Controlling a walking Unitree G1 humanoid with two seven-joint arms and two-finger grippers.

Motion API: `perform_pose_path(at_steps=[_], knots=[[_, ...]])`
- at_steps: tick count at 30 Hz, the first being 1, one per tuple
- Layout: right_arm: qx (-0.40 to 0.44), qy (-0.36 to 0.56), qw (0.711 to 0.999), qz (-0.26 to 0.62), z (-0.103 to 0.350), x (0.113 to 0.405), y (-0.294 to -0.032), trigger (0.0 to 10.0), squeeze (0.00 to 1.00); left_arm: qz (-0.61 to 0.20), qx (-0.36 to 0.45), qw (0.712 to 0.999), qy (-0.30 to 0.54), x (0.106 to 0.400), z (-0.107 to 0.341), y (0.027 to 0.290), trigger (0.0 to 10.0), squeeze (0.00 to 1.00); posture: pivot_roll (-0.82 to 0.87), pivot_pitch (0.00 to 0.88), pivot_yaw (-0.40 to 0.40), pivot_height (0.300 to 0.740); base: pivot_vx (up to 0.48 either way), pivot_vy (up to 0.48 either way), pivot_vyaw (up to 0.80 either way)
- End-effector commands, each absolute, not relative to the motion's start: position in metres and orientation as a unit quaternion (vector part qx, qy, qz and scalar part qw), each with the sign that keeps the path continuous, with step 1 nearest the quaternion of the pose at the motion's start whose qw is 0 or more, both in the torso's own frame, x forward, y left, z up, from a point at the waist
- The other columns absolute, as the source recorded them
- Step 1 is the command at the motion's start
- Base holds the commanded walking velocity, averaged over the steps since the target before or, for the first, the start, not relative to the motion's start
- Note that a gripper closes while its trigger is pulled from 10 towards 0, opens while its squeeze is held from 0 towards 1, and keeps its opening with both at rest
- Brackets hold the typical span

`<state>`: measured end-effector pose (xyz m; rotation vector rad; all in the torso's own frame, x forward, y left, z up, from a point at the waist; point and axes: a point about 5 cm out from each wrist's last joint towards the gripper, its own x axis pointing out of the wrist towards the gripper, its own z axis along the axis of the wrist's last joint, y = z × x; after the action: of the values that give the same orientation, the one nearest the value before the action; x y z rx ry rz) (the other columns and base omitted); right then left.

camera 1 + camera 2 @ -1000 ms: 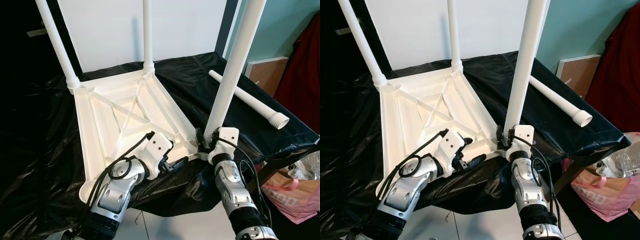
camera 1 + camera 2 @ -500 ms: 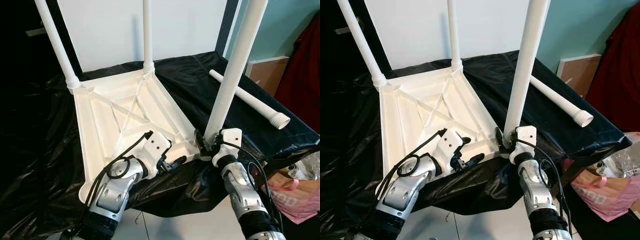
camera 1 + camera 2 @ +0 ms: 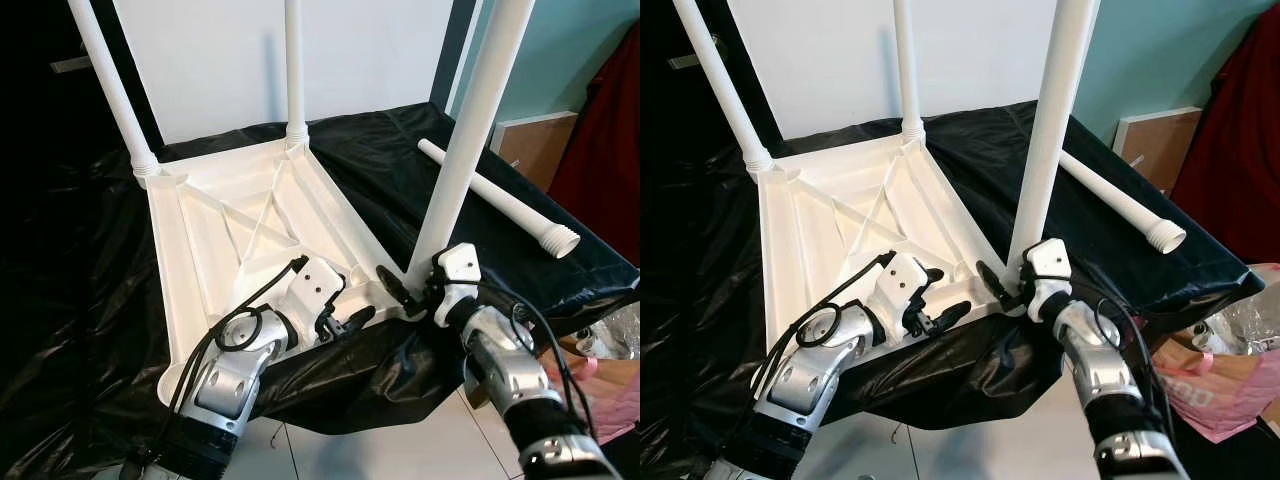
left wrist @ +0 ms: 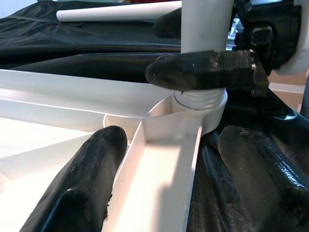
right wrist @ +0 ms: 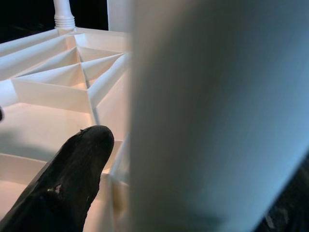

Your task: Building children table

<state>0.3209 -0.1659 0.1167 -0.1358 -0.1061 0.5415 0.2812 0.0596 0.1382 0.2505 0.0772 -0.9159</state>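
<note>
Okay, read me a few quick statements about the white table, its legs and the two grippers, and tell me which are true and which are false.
1. The table top lies upside down on black sheeting. True.
2. All four legs are fitted. False: one loose leg lies on the sheeting.
3. The right gripper is at the base of the near leg. True.
4. The left gripper holds the loose leg. False: its open fingers straddle the table top's rim.
</note>
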Motion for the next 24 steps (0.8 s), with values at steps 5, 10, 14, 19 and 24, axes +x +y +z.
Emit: perform_pose_path(at_steps=[5, 10, 14, 19, 24], knots=[[-0.074, -0.04, 0.954, 0.287, 0.112, 0.322, -0.168, 0.0, 0.0, -0.429, 0.116, 0.895, 0.034, 0.284, 0.139, 0.056, 10.0, 0.0, -0.07, 0.0, -0.004, 0.74, 0.0, 0.0, 0.0], [-0.066, -0.035, 0.955, 0.288, 0.109, 0.321, -0.169, 0.0, 0.0, -0.426, 0.116, 0.896, 0.035, 0.285, 0.14, 0.057, 10.0, 0.0, -0.07, 0.0, -0.004, 0.74, 0.0, 0.0, 0.0], [-0.063, -0.034, 0.955, 0.288, 0.107, 0.321, -0.169, 0.0, 0.0, -0.426, 0.116, 0.897, 0.035, 0.285, 0.14, 0.057, 10.0, 0.0, -0.07, 0.0, -0.004, 0.74, 0.0, 0.0, 0.0], [-0.046, -0.023, 0.967, 0.25, 0.1, 0.32, -0.169, 10.0, 0.0, -0.426, 0.118, 0.896, 0.034, 0.286, 0.14, 0.057, 10.0, 0.0, -0.07, 0.0, 0.001, 0.74, 0.0, 0.0, 0.0], [-0.012, -0.026, 0.981, 0.192, 0.099, 0.319, -0.164, 10.0, 0.0, -0.424, 0.118, 0.897, 0.035, 0.285, 0.14, 0.059, 10.0, 0.0, -0.07, 0.0, -0.001, 0.74, 0.0, 0.0, 0.0]])
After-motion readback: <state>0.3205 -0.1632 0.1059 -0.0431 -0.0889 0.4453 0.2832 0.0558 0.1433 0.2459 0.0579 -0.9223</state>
